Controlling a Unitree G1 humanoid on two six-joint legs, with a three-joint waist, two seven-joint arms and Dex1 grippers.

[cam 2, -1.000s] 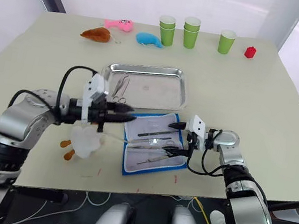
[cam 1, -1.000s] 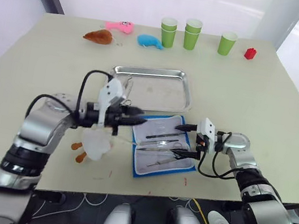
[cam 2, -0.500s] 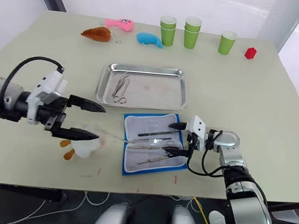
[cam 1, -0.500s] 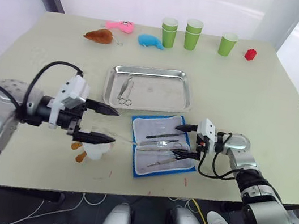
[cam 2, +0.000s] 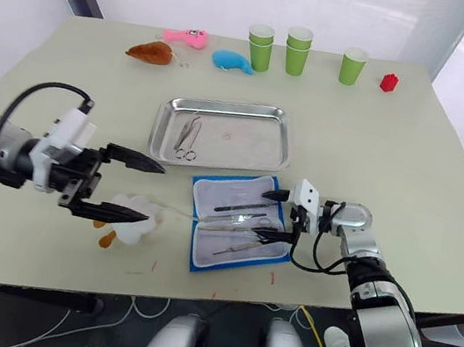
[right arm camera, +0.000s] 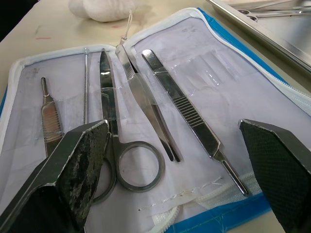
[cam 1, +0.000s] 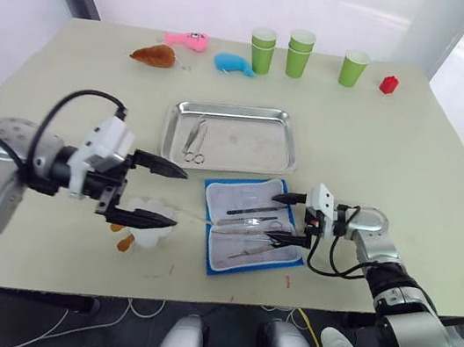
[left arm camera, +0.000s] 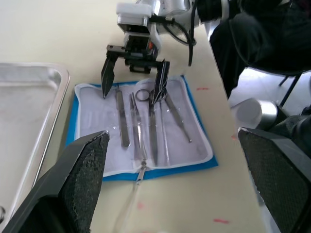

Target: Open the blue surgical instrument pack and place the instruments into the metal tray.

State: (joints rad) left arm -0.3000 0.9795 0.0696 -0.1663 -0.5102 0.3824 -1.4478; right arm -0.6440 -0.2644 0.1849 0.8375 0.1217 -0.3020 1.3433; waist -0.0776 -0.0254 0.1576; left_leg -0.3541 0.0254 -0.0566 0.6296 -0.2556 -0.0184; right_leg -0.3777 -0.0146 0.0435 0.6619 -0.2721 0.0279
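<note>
The blue surgical instrument pack (cam 1: 255, 227) lies open on the table, whitish lining up, with several silver instruments (right arm camera: 114, 141) in its sleeves: ring-handled scissors, tweezers, thin probes. My right gripper (cam 1: 280, 217) hangs open just over the pack's right half, fingertips (left arm camera: 108, 80) close above the scissors' ring. My left gripper (cam 1: 176, 197) stands open and empty left of the pack, above a white plush toy (cam 1: 149, 223). Behind the pack is the metal tray (cam 1: 251, 141), with one ring-handled instrument (cam 1: 194, 142) lying in its left part.
Along the far edge stand two stacks of green cups (cam 1: 298, 53) and a single green cup, a red block (cam 1: 389, 83), a blue plush (cam 1: 231, 64), a pink toy (cam 1: 186, 39) and a brown toy (cam 1: 154, 55). The table's front edge runs just below the pack.
My left gripper has drawn back from the tray's front edge to the left and opened wide. The right gripper and the pack have stayed put.
</note>
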